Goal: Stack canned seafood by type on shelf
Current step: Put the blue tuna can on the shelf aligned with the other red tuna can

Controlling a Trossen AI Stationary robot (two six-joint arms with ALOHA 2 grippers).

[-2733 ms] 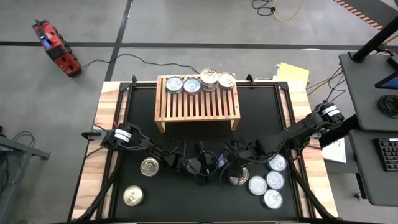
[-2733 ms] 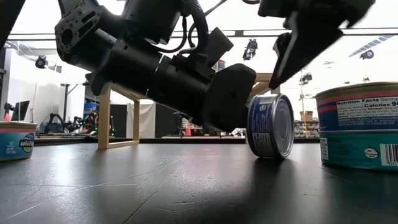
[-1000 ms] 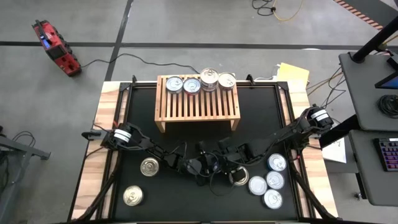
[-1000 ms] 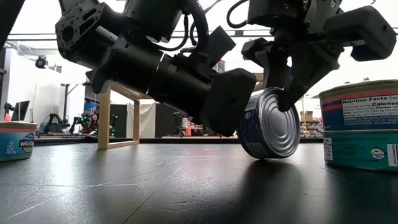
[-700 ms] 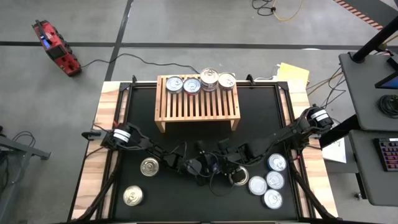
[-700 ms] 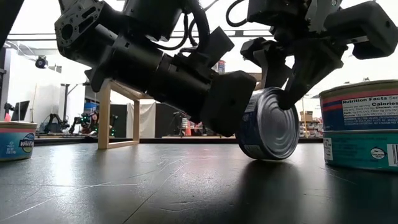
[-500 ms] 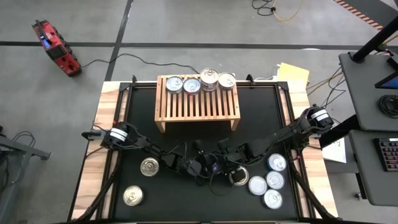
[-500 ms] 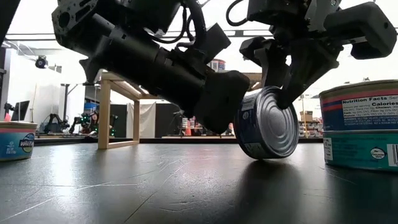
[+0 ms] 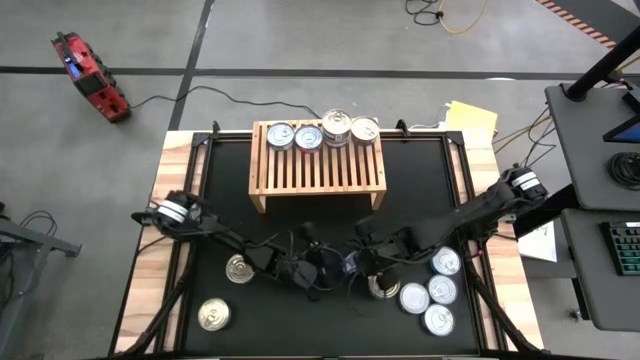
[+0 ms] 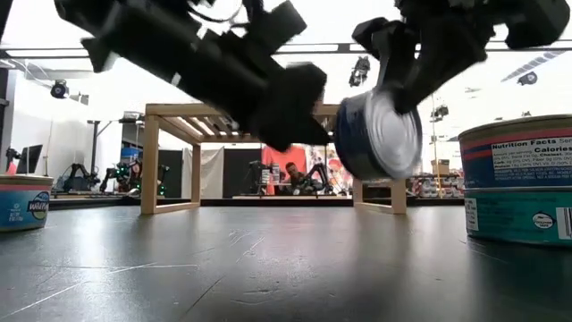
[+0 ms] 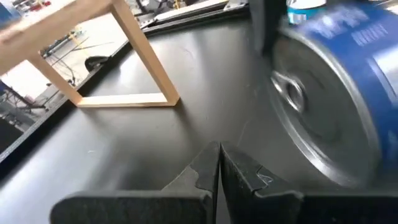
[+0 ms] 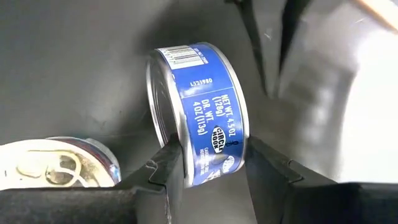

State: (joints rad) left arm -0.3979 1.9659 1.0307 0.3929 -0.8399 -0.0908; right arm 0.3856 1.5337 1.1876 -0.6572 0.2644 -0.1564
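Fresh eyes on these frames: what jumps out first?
The blue-labelled can, held on edge off the black mat between the right gripper's fingers, mid-table in front of the shelf. Next, the left gripper, shut and empty, just beside that can. Then the four cans lined along the shelf's back edge.

Metal tins, pale wood and matt black surfaces

The blue can (image 12: 205, 106) had a glossy printed label around its side and a bright metal lid with a pull ring, held between the matt black fingers of the right end effector (image 12: 208, 163). The shelf (image 9: 317, 166) was pale, unpainted slatted wood. The table (image 9: 170, 170) showed a light wooden edge around a dull black mat with faint scratches. The loose cans (image 9: 427, 305) had shiny silver lids.
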